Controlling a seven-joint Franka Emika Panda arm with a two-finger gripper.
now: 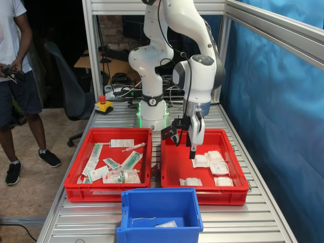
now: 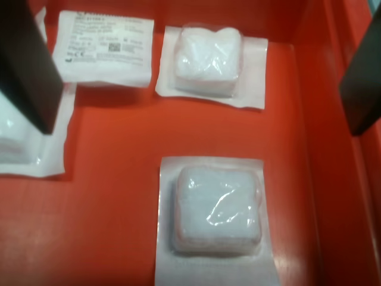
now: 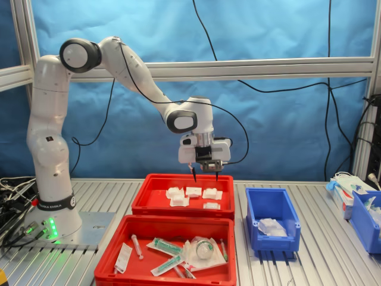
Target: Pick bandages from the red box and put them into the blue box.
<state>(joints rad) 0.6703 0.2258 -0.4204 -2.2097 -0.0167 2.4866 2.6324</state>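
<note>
The red box (image 1: 234, 190) holds several white bandages (image 1: 214, 162); in the second exterior view it (image 3: 149, 205) is the farther tray, with the bandages (image 3: 193, 192) in roughly two loose rows. My gripper (image 1: 185, 148) (image 3: 205, 177) hangs open and empty well above the red box's floor. In the wrist view its dark fingers (image 2: 27, 65) stand wide apart, with one bandage (image 2: 217, 208) and another (image 2: 208, 56) lying between them on the floor and the gripper (image 2: 199, 125) over the bare red between the two. The blue box (image 1: 159, 207) (image 3: 272, 205) holds one white packet (image 3: 272, 226).
A second red tray (image 1: 76, 185) (image 3: 119, 271) holds syringes and green-white packets. A flat printed packet (image 2: 101, 50) lies in the red box. A person (image 1: 12, 76) stands at the first exterior view's left. An emergency stop button (image 1: 104, 105) sits near the arm's base.
</note>
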